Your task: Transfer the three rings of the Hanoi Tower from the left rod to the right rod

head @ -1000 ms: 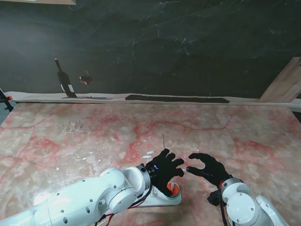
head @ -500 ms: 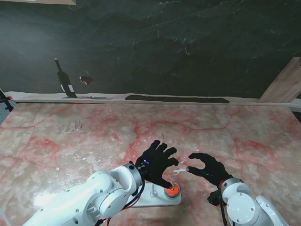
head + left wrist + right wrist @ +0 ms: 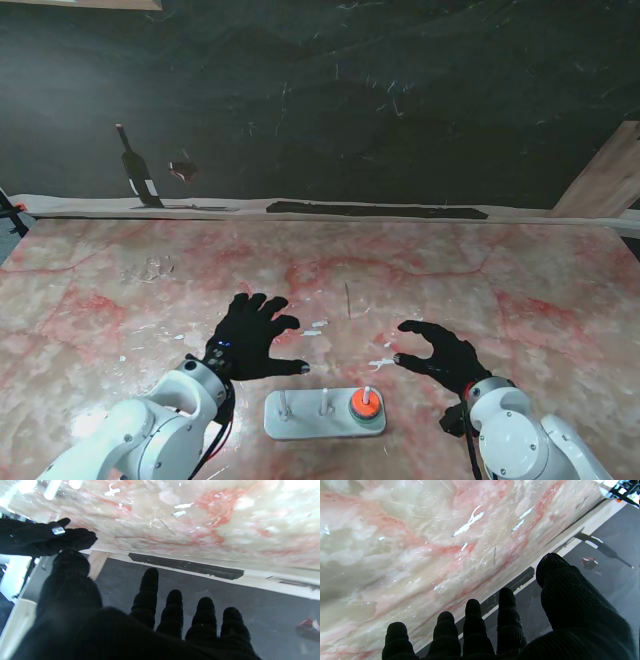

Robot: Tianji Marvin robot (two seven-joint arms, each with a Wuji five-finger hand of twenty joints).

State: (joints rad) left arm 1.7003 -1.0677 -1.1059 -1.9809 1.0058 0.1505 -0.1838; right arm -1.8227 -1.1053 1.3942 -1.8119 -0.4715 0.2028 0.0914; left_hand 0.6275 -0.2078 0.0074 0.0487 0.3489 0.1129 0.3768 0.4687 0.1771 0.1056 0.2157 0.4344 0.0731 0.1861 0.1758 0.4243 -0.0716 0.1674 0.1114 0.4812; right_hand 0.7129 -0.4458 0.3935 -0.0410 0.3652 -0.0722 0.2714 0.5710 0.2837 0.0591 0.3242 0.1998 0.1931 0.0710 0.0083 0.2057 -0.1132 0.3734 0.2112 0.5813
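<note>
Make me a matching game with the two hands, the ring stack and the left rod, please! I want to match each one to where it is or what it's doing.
Things:
1. left hand
2. right hand
3. ring stack
4. left rod

Places or states:
A. sits on the right rod of the base
B. bare, no rings on it
C. open, to the right of the base
D. open, fingers spread, on the left and farther from me than the base

Pairs: 1-D, 2-C, 3-A, 4-B

Lab-like test bench: bare marble-pattern table [image 3: 520,290], black backdrop [image 3: 400,100].
</note>
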